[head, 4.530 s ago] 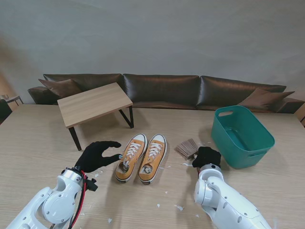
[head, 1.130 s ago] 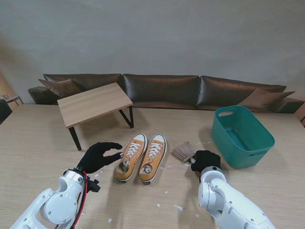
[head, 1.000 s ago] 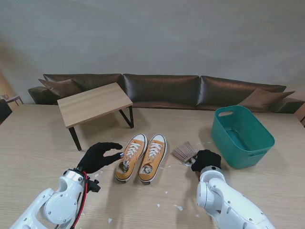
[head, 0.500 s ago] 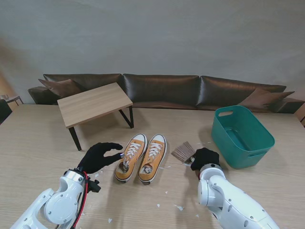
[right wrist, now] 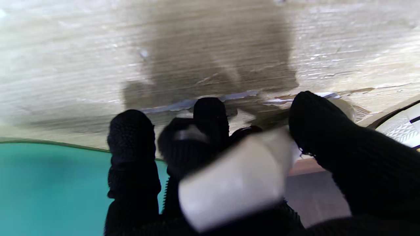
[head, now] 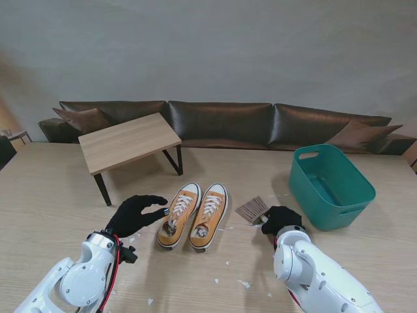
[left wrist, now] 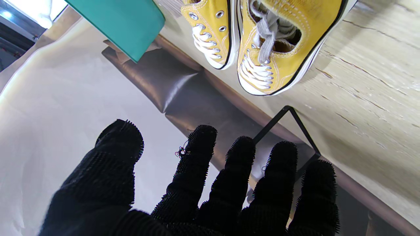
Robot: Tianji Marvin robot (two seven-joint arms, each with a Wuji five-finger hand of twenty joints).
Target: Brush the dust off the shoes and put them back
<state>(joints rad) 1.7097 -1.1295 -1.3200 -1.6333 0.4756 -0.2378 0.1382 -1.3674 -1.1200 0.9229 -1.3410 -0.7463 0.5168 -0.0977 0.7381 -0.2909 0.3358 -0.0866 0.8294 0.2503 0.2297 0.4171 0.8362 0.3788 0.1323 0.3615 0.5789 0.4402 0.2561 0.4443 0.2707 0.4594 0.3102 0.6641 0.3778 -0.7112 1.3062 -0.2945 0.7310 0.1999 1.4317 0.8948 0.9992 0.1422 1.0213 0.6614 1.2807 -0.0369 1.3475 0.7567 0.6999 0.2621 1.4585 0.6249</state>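
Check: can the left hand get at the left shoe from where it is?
Probably yes. The left hand is open beside the left shoe, fingertips near its outer side, and nothing lies between them.

Stand view: even, soft daylight, sharp.
Right wrist: blurred, dim shadow on surface (right wrist: 210, 65).
Left wrist: glare in a corner.

Left hand (head: 135, 214) spread, free; right hand (head: 280, 218) with fingers (right wrist: 133, 141) curled tight.

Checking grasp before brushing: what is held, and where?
The right hand grips the brush by its white handle; the left hand holds nothing.
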